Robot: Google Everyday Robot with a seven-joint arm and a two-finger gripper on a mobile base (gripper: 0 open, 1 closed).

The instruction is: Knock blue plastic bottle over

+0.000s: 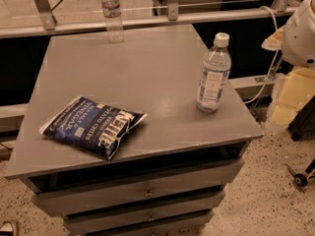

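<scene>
The blue plastic bottle (213, 73) stands upright near the tabletop's (138, 73) right edge, close to our arm (301, 33). The gripper is in view at the right, and it is open.

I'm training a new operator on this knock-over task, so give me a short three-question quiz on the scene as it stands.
1. True or false: the blue plastic bottle already lies on its side.
2. What lies at the front left of the grey cabinet top? A) a chip bag B) a sponge C) a cup
3. Fill in: the smaller clear bottle stands near the top's ____ edge.

Key: 1 false, it stands upright, capped, near the right edge. 2 A. 3 far.
Note: the open gripper is in view at the right edge, below a white rounded part of the arm at the upper right.
</scene>
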